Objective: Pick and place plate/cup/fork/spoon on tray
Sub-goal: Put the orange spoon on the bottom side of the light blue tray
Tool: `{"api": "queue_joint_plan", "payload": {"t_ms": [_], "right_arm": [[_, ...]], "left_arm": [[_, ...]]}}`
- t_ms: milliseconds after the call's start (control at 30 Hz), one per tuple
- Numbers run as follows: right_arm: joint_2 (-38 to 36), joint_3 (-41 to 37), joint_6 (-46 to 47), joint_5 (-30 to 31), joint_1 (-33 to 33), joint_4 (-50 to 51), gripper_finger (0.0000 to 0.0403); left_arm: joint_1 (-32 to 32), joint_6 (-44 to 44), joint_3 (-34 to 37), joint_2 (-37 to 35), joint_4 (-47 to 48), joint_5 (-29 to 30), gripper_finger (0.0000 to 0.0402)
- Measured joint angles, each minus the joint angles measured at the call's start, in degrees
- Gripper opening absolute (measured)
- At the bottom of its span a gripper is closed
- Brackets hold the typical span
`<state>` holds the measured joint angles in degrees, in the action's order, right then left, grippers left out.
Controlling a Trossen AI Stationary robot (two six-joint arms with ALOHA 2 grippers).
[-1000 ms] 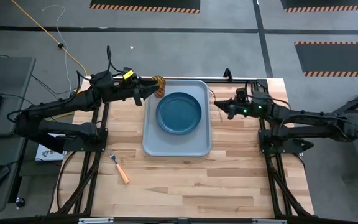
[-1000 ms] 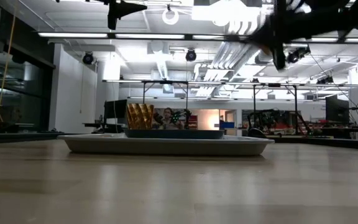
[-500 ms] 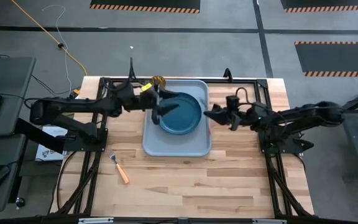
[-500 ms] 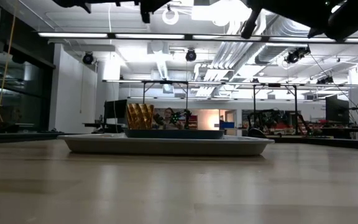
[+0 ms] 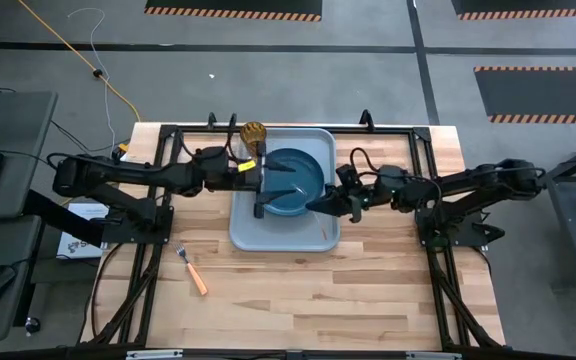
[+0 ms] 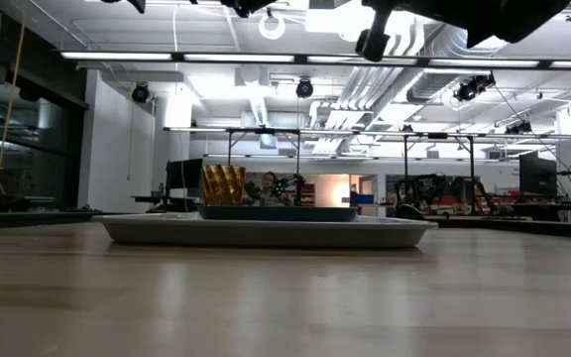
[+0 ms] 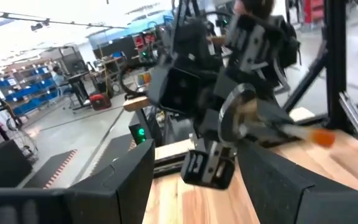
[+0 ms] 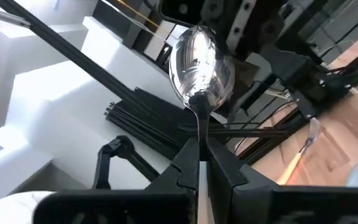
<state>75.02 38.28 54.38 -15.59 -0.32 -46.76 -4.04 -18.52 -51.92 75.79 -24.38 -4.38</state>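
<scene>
High view: tray (image 5: 283, 240) at mid-surface (image 5: 318, 300), carrying plate (image 5: 298, 165) at centre and cup (image 5: 253, 132) upright in its far left corner, both judged already placed; fork (image 5: 193, 270) flat on bare wood, well apart from the tray on the left, not yet collected. Left gripper (image 5: 268, 192) spread and empty above the plate's left edge; right gripper (image 5: 320, 205) above its right edge, probably positioned to pass the spoon to the left. Spoon (image 8: 201, 65) hard to make out from here. Low view: tray, plate rim and cup in profile; both grippers cut off at the upper border; fork not visible. Left wrist view: own fingers wide apart with nothing between; opposite gripper blurred, an orange handle end protruding from it. Right wrist view: spoon neck clamped between the closed fingers, bowl pointing forward; handle hidden within the gripper.
</scene>
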Motion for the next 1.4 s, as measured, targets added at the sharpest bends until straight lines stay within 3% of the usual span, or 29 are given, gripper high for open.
{"api": "queue_joint_plan", "payload": {"t_ms": [200, 400, 500, 767, 1100, 1400], "right_arm": [[-0.01, 0.09, 3.87, -3.52, 0.0, 3.95, 0.0], [-0.01, 0.05, 6.54, -6.72, 0.0, 8.32, 0.0], [-0.01, 0.05, 7.29, -7.88, 0.0, 8.06, 0.0], [-0.01, 0.02, 7.72, -9.12, 0.02, 8.41, 0.0], [-0.01, 0.0, 7.57, -10.38, 0.0, 9.69, 0.0], [-0.01, 0.0, 7.47, -11.44, 0.0, 11.94, 0.0]], "left_arm": [[2.65, -1.69, 0.0, 0.0, 0.67, -0.25, 0.022], [5.12, -1.07, 0.0, -0.02, 4.14, -4.83, 0.022], [6.11, -1.22, 0.02, 0.0, 8.26, -3.95, 0.022], [6.41, -1.04, 0.02, 0.09, 7.61, 0.12, 0.0213], [7.24, 0.07, 0.02, 5.47, 3.41, -0.38, 0.0166], [7.22, 0.94, 0.07, 4.77, 2.99, -0.17, 0.0101]]}}
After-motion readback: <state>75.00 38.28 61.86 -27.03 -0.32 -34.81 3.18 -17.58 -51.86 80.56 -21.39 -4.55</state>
